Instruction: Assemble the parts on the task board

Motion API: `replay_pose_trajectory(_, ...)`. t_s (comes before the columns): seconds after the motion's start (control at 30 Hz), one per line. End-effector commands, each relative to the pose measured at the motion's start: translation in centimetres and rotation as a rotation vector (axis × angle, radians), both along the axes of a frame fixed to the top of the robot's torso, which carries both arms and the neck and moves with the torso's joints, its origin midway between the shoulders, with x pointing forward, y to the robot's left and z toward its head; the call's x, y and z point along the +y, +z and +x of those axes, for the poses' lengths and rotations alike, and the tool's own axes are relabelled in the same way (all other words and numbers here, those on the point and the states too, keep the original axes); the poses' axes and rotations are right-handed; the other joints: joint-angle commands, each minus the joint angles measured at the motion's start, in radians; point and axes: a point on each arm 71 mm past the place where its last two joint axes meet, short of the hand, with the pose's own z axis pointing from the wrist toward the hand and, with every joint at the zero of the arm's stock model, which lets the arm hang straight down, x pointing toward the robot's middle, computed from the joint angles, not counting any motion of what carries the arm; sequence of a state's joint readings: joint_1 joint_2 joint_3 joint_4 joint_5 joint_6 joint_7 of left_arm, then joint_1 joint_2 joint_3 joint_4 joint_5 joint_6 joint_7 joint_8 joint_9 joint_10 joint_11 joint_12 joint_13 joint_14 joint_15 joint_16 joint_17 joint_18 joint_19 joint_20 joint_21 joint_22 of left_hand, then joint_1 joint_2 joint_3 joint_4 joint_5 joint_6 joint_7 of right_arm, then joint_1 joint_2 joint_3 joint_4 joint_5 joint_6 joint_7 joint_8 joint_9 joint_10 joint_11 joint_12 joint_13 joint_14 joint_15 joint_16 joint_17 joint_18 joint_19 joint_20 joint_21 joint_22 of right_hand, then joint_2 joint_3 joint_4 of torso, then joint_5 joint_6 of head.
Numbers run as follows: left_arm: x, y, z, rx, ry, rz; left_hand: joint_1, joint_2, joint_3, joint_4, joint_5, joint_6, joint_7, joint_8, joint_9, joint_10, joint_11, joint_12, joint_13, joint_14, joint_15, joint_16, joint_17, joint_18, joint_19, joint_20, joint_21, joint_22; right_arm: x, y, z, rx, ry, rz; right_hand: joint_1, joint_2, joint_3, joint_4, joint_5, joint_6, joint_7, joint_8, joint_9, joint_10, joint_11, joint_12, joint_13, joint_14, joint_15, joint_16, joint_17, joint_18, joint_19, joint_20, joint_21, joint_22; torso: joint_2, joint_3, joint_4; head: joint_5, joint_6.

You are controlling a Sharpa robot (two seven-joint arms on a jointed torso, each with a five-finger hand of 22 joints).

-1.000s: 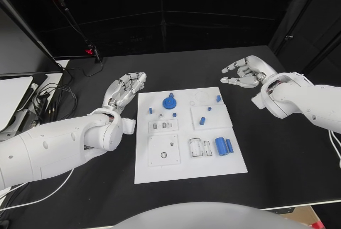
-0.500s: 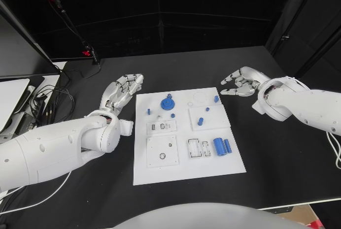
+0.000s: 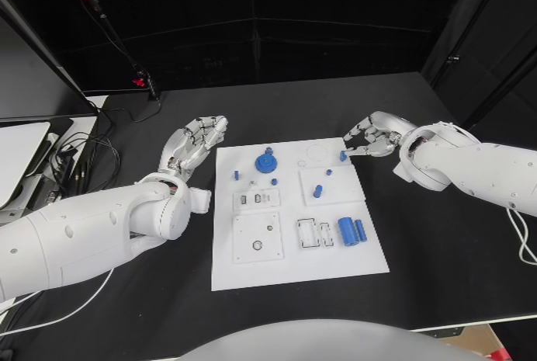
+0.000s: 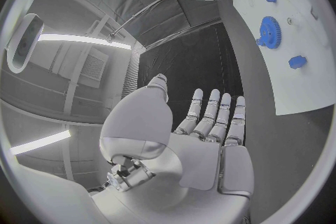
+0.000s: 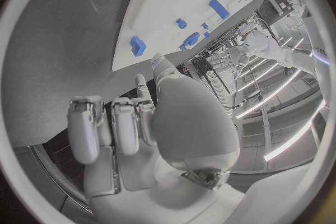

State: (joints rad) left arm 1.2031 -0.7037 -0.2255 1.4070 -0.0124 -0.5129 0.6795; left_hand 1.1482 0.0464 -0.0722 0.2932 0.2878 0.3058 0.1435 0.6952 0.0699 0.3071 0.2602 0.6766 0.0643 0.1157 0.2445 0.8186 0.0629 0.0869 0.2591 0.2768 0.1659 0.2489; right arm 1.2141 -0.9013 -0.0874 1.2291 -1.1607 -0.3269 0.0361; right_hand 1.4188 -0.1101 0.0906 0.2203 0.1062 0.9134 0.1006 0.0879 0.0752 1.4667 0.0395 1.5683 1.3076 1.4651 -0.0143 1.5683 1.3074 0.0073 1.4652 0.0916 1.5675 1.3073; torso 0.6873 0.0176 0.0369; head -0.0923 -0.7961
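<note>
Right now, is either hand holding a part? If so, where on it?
No. The left hand is held open with fingers straight beside the task board. The right hand hovers at the board's far right corner, fingers curled, nothing in them.

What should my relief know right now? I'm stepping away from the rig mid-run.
Left hand: open, fingers straight, beside the task board's left far corner, holding nothing.
Right hand: fingers curled, empty, at the board's right far corner, close to a small blue part.
On the board: blue gear at the far end, two blue cylinders lying loose near the right edge.
Done: nothing picked up yet.
Left: all assembly.
</note>
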Motion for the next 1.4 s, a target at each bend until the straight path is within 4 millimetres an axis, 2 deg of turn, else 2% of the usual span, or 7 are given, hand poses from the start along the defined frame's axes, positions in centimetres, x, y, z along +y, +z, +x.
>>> replay_pose_trajectory(0.03, 0.0, 2.2, -0.7, -0.299, -0.030, -0.076, -0.001, 0.011, -0.006, -0.002, 0.006, 0.008, 0.153, 0.004, -0.002, 0.003, 0.003, 0.006, 0.000, 0.000, 0.010, 0.005, 0.002, 0.010, -0.001, 0.004, 0.004, 0.001, 0.1, -0.3, 0.0, 0.032, 0.009, -0.024, 0.008, 0.000, 0.002, 0.006, -0.007, -0.005, 0.000, -0.004, -0.001, 0.104, -0.008, 0.003, 0.263, 0.106, -0.004, 0.002, 0.263, -0.007, 0.106, 0.004, 0.003, 0.263, -0.001, 0.0005, 0.0006, 0.003, 0.000)
replay_pose_trajectory(0.13, 0.0, 2.2, -0.7, -0.299, -0.030, -0.076, -0.001, 0.011, -0.006, -0.002, 0.006, 0.008, 0.153, 0.004, -0.002, 0.003, 0.003, 0.006, 0.000, 0.000, 0.010, 0.005, 0.002, 0.010, -0.001, 0.004, 0.004, 0.001, 0.2, -0.4, 0.1, 0.043, 0.009, -0.028, 0.009, -0.001, 0.002, 0.007, -0.009, -0.002, 0.000, -0.003, -0.001, 0.104, -0.009, 0.003, 0.263, 0.106, -0.005, 0.002, 0.263, -0.007, 0.106, 0.003, 0.003, 0.263, 0.000, -0.0001, -0.0009, 0.013, 0.001)
replay_pose_trajectory(0.3, 0.0, 2.2, -0.7, -0.299, -0.030, -0.076, -0.001, 0.011, -0.006, -0.002, 0.006, 0.008, 0.153, 0.004, -0.002, 0.003, 0.003, 0.006, 0.000, 0.000, 0.010, 0.005, 0.002, 0.010, -0.001, 0.004, 0.004, 0.001, 0.5, -0.6, 0.1, 0.058, 0.011, -0.035, 0.014, 0.001, 0.003, 0.008, -0.007, 0.004, -0.002, 0.000, 0.001, 0.104, -0.010, 0.003, 0.263, 0.106, -0.006, 0.002, 0.263, -0.007, 0.106, 0.002, 0.003, 0.263, -0.001, -0.0003, -0.0004, 0.004, -0.001)
replay_pose_trajectory(0.77, 0.1, 2.2, -0.8, -0.300, -0.030, -0.077, -0.001, 0.011, -0.006, -0.002, 0.006, 0.008, 0.153, 0.004, -0.002, 0.003, 0.003, 0.006, 0.000, 0.000, 0.010, 0.005, 0.002, 0.010, -0.001, 0.004, 0.004, 0.001, 1.1, -0.9, 0.2, 0.053, 0.013, -0.101, 0.039, 0.016, 0.015, 0.002, 0.001, 0.014, -0.016, 0.002, 0.001, 0.104, -0.026, 0.003, 0.263, 0.106, -0.017, 0.002, 0.263, -0.007, 0.106, -0.007, 0.003, 0.263, 0.000, -0.0004, -0.0014, 0.006, -0.004)
replay_pose_trajectory(1.0, 0.1, 2.2, -0.7, -0.299, -0.029, -0.077, -0.001, 0.011, -0.006, -0.002, 0.006, 0.008, 0.153, 0.004, -0.002, 0.003, 0.003, 0.006, 0.000, 0.000, 0.010, 0.005, 0.002, 0.010, -0.001, 0.004, 0.004, 0.001, 1.3, -1.1, 0.2, 0.059, 0.004, -0.133, 0.047, 0.021, 0.020, -0.003, 0.005, 0.012, -0.020, -0.001, 0.000, 0.104, -0.031, 0.003, 0.263, 0.106, -0.022, 0.002, 0.263, -0.007, 0.106, -0.012, 0.003, 0.263, 0.000, 0.0007, -0.0003, 0.014, -0.011)
replay_pose_trajectory(1.07, 0.2, 2.2, -0.7, -0.299, -0.028, -0.076, -0.001, 0.011, -0.006, -0.002, 0.006, 0.008, 0.153, 0.004, -0.002, 0.003, 0.003, 0.006, 0.000, 0.000, 0.010, 0.005, 0.002, 0.010, -0.001, 0.004, 0.004, 0.001, 1.3, -1.1, 0.2, 0.058, 0.001, -0.136, 0.048, 0.022, 0.021, -0.003, 0.005, 0.012, -0.021, -0.001, 0.000, 0.104, -0.031, 0.003, 0.263, 0.106, -0.022, 0.002, 0.263, -0.007, 0.106, -0.012, 0.003, 0.263, 0.000, -0.0002, -0.0006, 0.015, -0.012)
replay_pose_trajectory(1.4, 0.1, 2.2, -0.7, -0.297, -0.029, -0.076, 0.001, 0.013, -0.008, -0.002, 0.007, 0.008, 0.153, 0.004, -0.002, 0.003, 0.003, 0.007, 0.000, 0.000, 0.011, 0.005, 0.002, 0.010, -0.001, 0.005, 0.005, 0.002, 1.4, -1.1, 0.3, 0.055, -0.007, -0.142, 0.050, 0.031, 0.025, -0.003, 0.003, 0.012, -0.021, -0.002, -0.001, 0.104, -0.032, 0.003, 0.263, 0.106, -0.024, 0.002, 0.263, -0.007, 0.106, -0.015, 0.003, 0.263, 0.000, -0.0002, -0.0012, 0.006, -0.011)
